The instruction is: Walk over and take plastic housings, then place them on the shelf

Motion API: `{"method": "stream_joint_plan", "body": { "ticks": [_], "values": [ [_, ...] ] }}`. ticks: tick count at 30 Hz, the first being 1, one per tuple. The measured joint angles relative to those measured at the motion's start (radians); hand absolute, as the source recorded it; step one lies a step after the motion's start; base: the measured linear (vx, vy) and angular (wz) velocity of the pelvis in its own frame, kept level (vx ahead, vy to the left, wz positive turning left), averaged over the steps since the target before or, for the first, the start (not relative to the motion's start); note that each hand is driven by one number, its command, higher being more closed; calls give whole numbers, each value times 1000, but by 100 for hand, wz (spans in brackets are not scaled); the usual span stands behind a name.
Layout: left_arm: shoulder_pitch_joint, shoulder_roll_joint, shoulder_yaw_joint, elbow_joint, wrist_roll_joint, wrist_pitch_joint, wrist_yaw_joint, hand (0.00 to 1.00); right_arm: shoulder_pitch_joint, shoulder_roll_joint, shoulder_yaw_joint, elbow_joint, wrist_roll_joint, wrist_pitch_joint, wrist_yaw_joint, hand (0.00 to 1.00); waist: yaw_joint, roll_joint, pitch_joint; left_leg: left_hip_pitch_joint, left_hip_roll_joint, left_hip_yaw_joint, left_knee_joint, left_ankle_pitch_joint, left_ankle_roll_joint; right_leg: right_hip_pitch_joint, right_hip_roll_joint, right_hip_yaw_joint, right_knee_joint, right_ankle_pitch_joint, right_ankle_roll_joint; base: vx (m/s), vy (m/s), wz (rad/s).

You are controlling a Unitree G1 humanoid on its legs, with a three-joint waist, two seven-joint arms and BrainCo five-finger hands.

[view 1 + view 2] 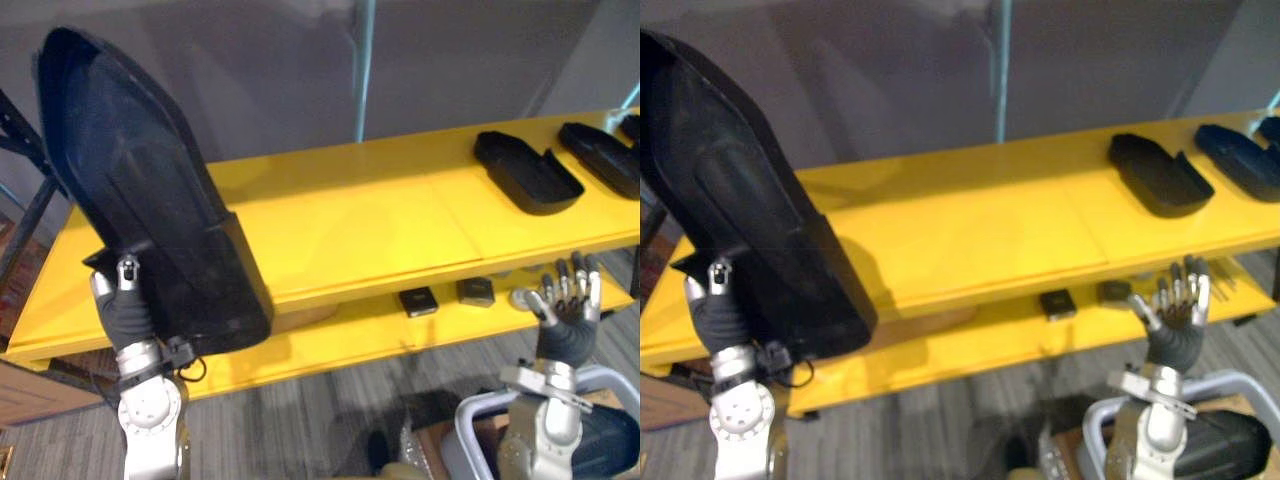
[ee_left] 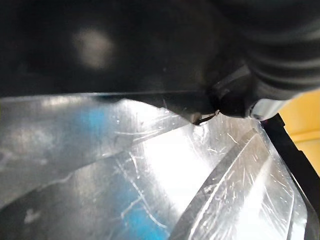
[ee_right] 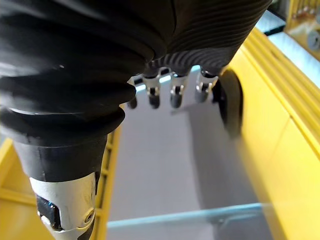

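A large black plastic housing (image 1: pixel 150 200) stands nearly upright above the left part of the yellow shelf's top board (image 1: pixel 380 220). My left hand (image 1: pixel 122 310) grips its lower end from below, thumb on the rim. The left wrist view looks from very close at the housing's glossy surface (image 2: pixel 150 175). My right hand (image 1: pixel 568 310) hovers in front of the shelf at the lower right, fingers straight and holding nothing; its fingers (image 3: pixel 172 92) show spread beside the yellow shelf (image 3: pixel 280 150). Three more black housings (image 1: pixel 527 170) (image 1: pixel 600 155) lie flat on the top board at the right.
On the lower yellow board lie two small dark blocks (image 1: pixel 418 301) (image 1: pixel 476 291). A grey-rimmed bin (image 1: pixel 470 430) sits on the floor at the lower right, with a dark part (image 1: pixel 610 440) in it. A grey wall stands behind the shelf.
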Motion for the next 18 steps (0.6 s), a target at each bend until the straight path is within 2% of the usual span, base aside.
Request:
{"method": "stream_joint_plan", "body": {
  "ticks": [3,5,7,11,13,15,18],
  "values": [
    [-67,3,-10,1,-51,45,-24,100,-17,-3,11,1,-2,25,-27,0,-1,-7,-4,-31,3,-4,17,1,-1,-18,-2,-17,0,-6,-13,-42,-29,9],
    [-109,4,-39,24,-94,93,-34,100,-23,-4,37,1,-30,45,-42,0,-5,-3,-6,-28,8,-3,16,3,-4,-18,1,-18,0,-6,-17,-15,-25,-3],
    [-138,3,-81,44,-102,119,-39,100,-22,-4,49,1,-35,47,-42,0,-10,0,-7,-28,12,-3,15,5,-7,-22,3,-18,0,-6,-20,1,-20,-2],
    [-205,3,-150,108,-136,183,-58,100,-17,-5,82,2,-50,61,-43,0,-40,8,-12,-24,15,1,14,5,-8,-24,17,-14,0,-6,-24,15,-33,-6],
    [-250,2,-178,157,-136,217,-52,100,-8,-4,84,3,-51,66,-42,0,-60,11,-14,-20,17,4,12,5,-8,-24,22,-10,0,-2,-22,20,-18,-10],
    [-288,2,-195,206,-135,242,-46,100,13,-5,86,3,-51,68,-41,0,-62,15,-16,-9,19,12,8,5,-7,-24,29,9,0,2,-23,16,-14,-25],
    [-340,5,-212,269,-130,284,-1,100,43,-5,106,4,-52,70,-40,0,-85,16,-19,8,24,41,-5,5,-7,-28,43,41,-1,8,-29,3,-19,-35]
  ]
}}
